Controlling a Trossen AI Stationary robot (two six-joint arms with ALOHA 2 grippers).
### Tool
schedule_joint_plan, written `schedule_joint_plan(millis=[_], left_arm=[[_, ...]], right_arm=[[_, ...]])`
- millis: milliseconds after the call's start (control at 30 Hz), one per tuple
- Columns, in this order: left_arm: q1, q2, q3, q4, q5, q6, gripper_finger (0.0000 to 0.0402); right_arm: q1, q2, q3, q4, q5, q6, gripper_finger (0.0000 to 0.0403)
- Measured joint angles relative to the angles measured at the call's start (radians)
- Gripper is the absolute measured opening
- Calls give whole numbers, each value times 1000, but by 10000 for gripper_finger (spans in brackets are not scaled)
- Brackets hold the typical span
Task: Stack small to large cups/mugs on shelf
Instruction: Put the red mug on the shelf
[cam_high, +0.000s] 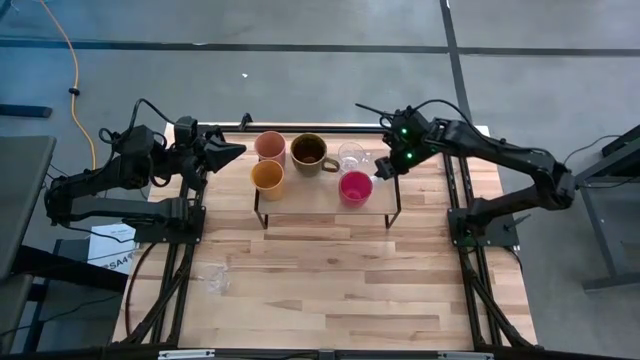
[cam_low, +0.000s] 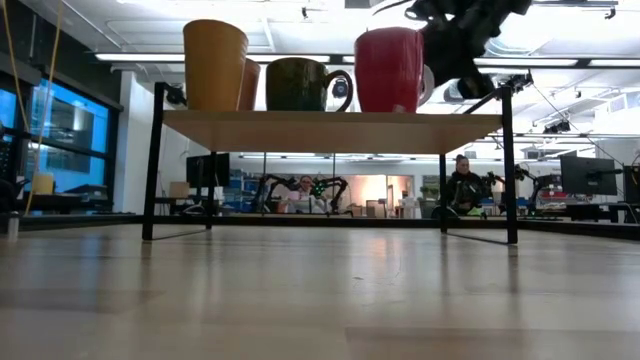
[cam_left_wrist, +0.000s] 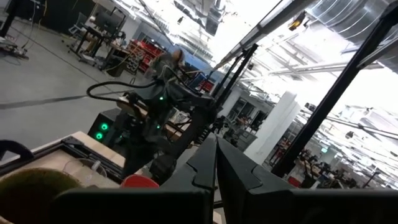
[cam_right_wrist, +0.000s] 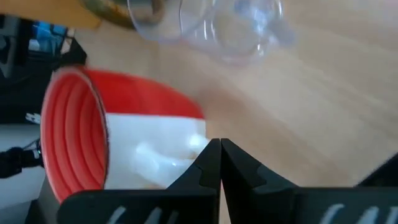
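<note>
The shelf (cam_high: 312, 197) stands at the table's far middle. On it stand a peach tumbler (cam_high: 269, 146), a brown handled mug (cam_high: 308, 152), a clear glass mug (cam_high: 352, 155), a yellow-orange cup (cam_high: 267, 177) and a red-pink cup (cam_high: 355, 187). A second clear glass mug (cam_high: 217, 282) is on the table at the near left. My right gripper (cam_high: 383, 171) is shut, just right of the red-pink cup (cam_right_wrist: 143, 137), above the shelf's right end. My left gripper (cam_high: 238, 152) is shut and empty, left of the shelf. My right gripper's shut fingers (cam_right_wrist: 211, 163) point slanting down from the table's right at the red-pink cup's outer side (cam_right_wrist: 180, 146), below its rim. I cannot tell whether they touch it. The cup stands upright on the shelf.
The shelf's black legs (cam_low: 150, 165) stand on the wooden table. Bare tabletop (cam_high: 350, 290) lies in front of the shelf. Black frame rails run along both table sides. In the low view, people sit in the room behind the table.
</note>
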Motion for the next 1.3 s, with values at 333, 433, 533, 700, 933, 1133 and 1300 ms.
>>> schedule_joint_plan(millis=[333, 433, 533, 700, 933, 1133, 1300], left_arm=[[0, 0, 0, 0, 0, 0, 3], [0, 0, 0, 1, 0, 0, 3], [0, 0, 0, 1, 0, 0, 3], [0, 0, 0, 1, 0, 0, 3], [0, 0, 0, 1, 0, 0, 3], [0, 0, 0, 2, 0, 0, 3], [0, 0, 0, 2, 0, 0, 3]], right_arm=[[54, -45, 0, -42, 41, 52, 0], [79, -48, 0, -40, 49, 74, 0], [107, -48, 0, -38, 50, 80, 0], [152, -48, 0, -36, 67, 124, 0], [206, -50, 1, -28, 94, 158, 0], [210, -67, 129, -3, 228, 93, 0], [214, 9, 253, -21, 213, 68, 6]])
